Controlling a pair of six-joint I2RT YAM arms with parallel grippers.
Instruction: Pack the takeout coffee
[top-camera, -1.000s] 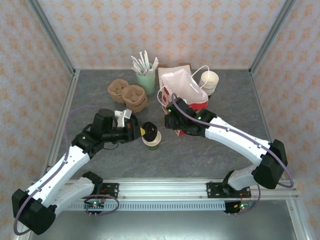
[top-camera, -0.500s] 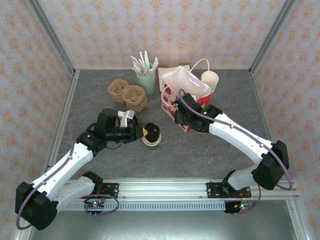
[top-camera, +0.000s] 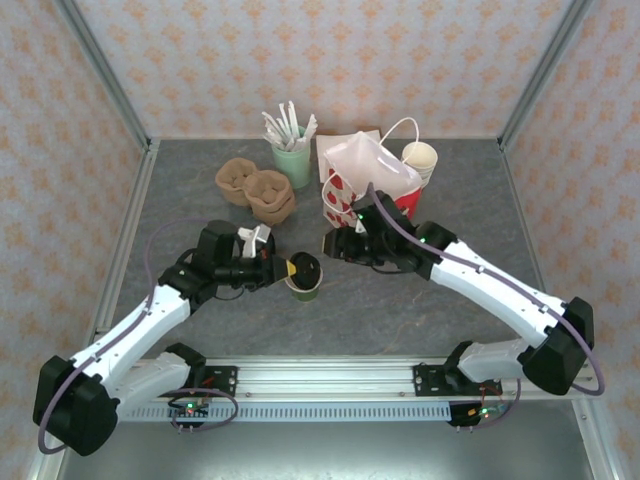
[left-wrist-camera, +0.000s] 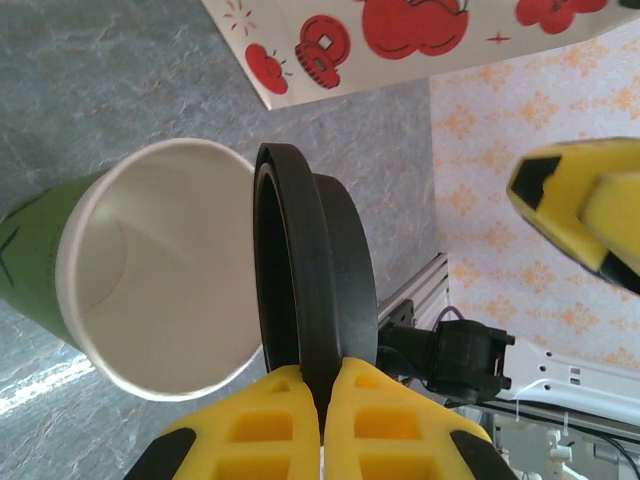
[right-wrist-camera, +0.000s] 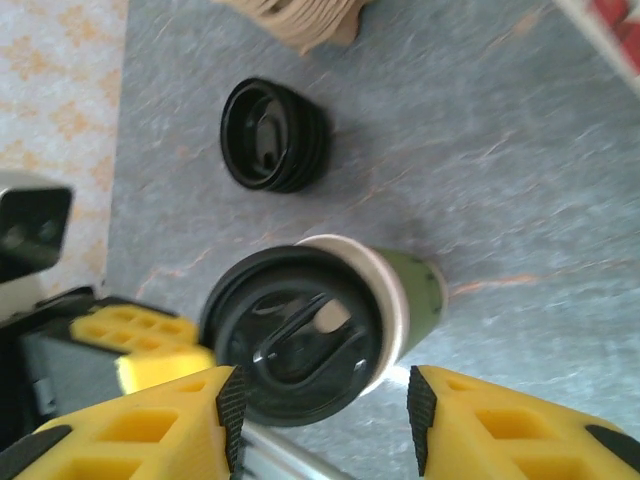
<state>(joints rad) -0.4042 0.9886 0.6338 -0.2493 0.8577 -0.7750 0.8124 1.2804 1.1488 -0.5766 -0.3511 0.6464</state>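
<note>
The takeout coffee is a dark-green paper cup (top-camera: 306, 290) standing on the table in front of the bag. Its black lid (left-wrist-camera: 318, 270) is off the rim and stands on edge against the open cream mouth (left-wrist-camera: 150, 290). My left gripper (top-camera: 284, 268) is shut on that lid's edge (left-wrist-camera: 322, 372). In the right wrist view the lid (right-wrist-camera: 295, 345) tilts across the cup (right-wrist-camera: 425, 300). My right gripper (top-camera: 331, 245) hovers just right of the cup, open, with nothing between its fingers (right-wrist-camera: 325, 410). The red-and-white bag (top-camera: 365, 180) stands behind it.
A small stack of spare black lids (right-wrist-camera: 273, 135) lies on the table beyond the cup. Brown pulp carriers (top-camera: 256, 188), a mint cup of white sticks (top-camera: 292, 160) and stacked lidless cups (top-camera: 420, 160) line the back. Metal rails frame the table.
My right arm has moved only a little and is still in front of the bag, next to the cup. The left gripper still holds the lid at the cup's rim, shifted only slightly.
</note>
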